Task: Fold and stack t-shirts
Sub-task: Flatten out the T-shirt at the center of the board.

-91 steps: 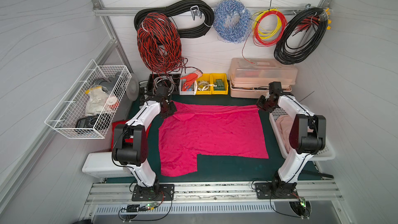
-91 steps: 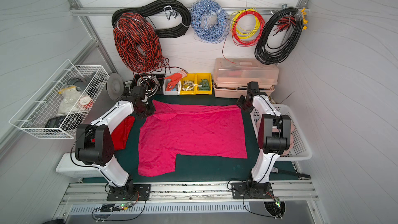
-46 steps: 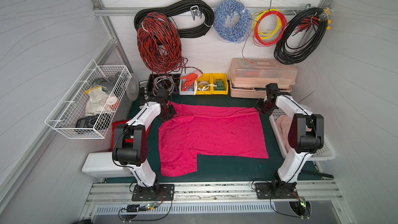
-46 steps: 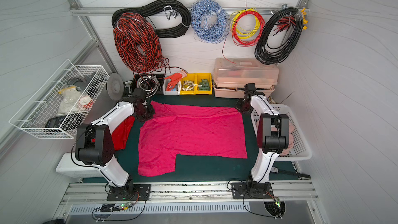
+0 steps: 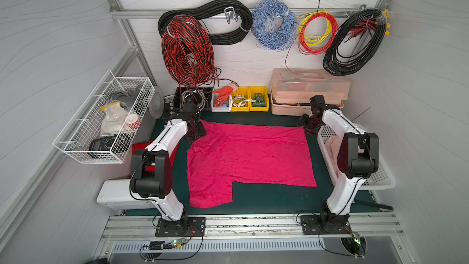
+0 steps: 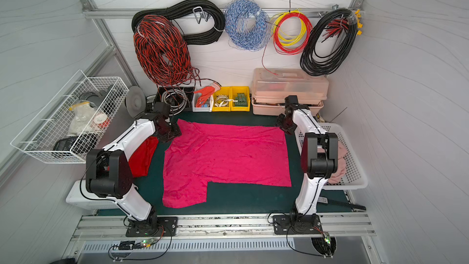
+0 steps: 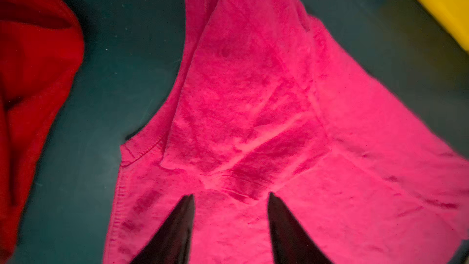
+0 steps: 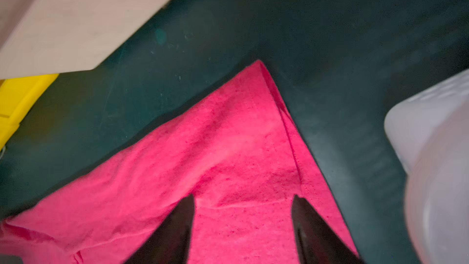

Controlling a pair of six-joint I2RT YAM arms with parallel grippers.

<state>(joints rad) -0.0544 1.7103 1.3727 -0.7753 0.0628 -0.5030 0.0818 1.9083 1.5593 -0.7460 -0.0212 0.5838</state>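
- The pink t-shirt [image 5: 248,158] is spread flat on the green surface [image 5: 266,199] between the two arms.
- The left fingers [image 7: 175,232] are seen apart, with nothing held, over the far left corner of the pink cloth.
- The right fingers [image 8: 177,234] are seen apart and empty, over its far right corner.
- Whether the tips touch the cloth cannot be told.
- The red t-shirt [image 6: 143,156] is laid at the left edge, partly hidden by the left arm.
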